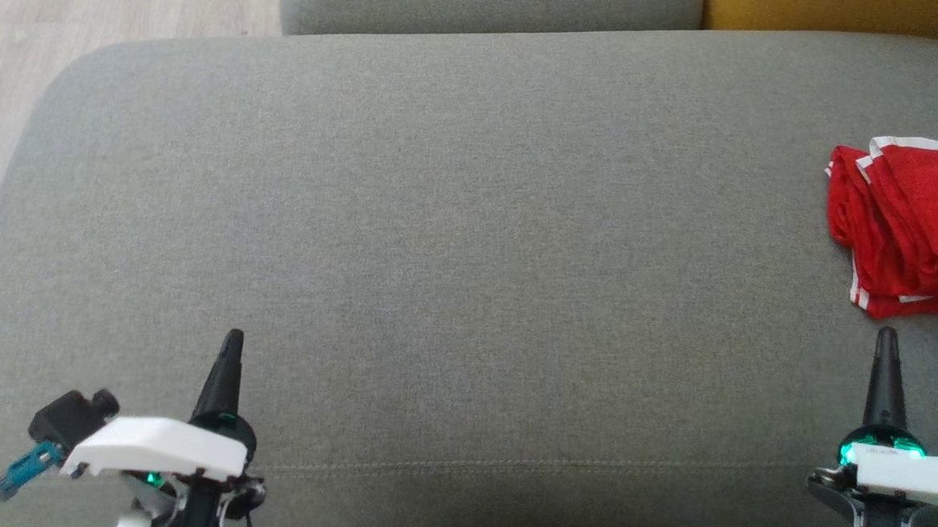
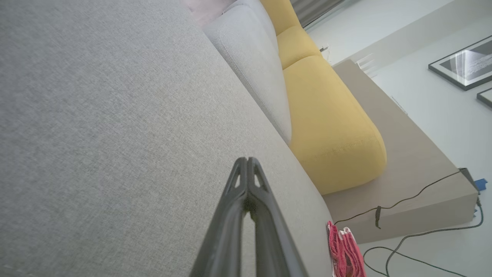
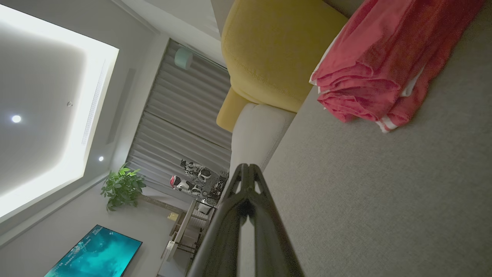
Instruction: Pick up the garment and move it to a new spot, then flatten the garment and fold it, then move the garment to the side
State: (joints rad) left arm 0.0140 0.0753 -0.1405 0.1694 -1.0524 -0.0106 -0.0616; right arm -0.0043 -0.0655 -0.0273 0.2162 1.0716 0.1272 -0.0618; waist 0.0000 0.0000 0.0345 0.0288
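Both are sitting pinched together, empty: left gripper (image 1: 231, 338), right gripper (image 1: 885, 333) | red garment (image 1: 916, 227) is lying folded on sofa cushion (image 1: 471, 215), far right | it is lying just ahead of right gripper, well apart from left.

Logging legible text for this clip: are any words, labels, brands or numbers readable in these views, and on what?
No text can be read in any view.
Red garment: white trim, no print or label visible.
Pale strip at the base of the right gripper: any marks too small and blurred to read.
Television screen: blue-green picture, no words legible.
Framed picture: no lettering legible.
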